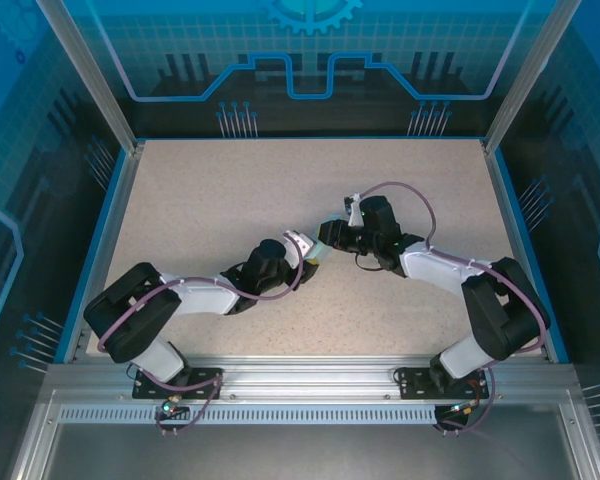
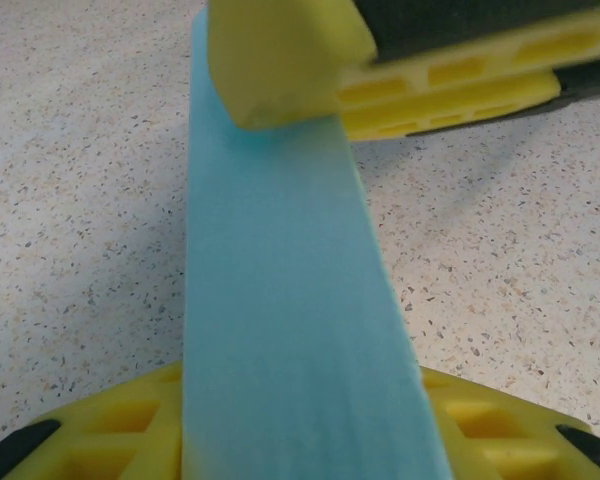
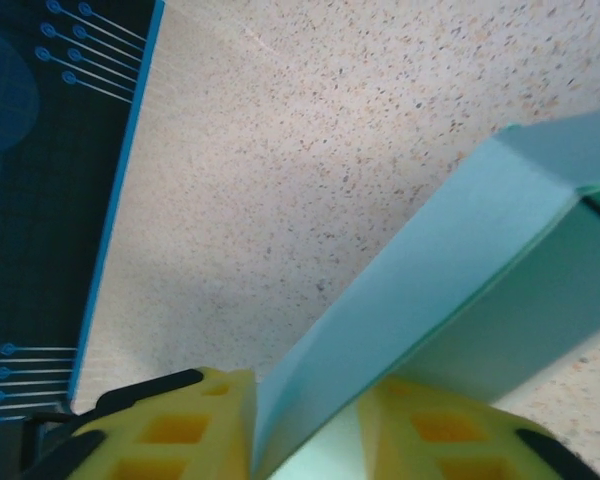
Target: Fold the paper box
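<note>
Pale-blue card of the paper box [image 2: 280, 300] blurs up close and covers the gap of my left gripper [image 2: 300, 445]. From above, just a sliver shows, mid-way across the table [image 1: 200, 200]. It runs between my left fingers [image 2: 100, 440] up to a right pad [image 2: 270, 60] touching it. My right gripper [image 3: 315, 440] straddles a folded wall. Whether either pair pinches, I cannot tell.

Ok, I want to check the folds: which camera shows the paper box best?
The right wrist view: the paper box shows a folded corner and two faces, sharp. The left wrist gives one blurred blue face up close; top external, a tiny pale sliver.
</note>
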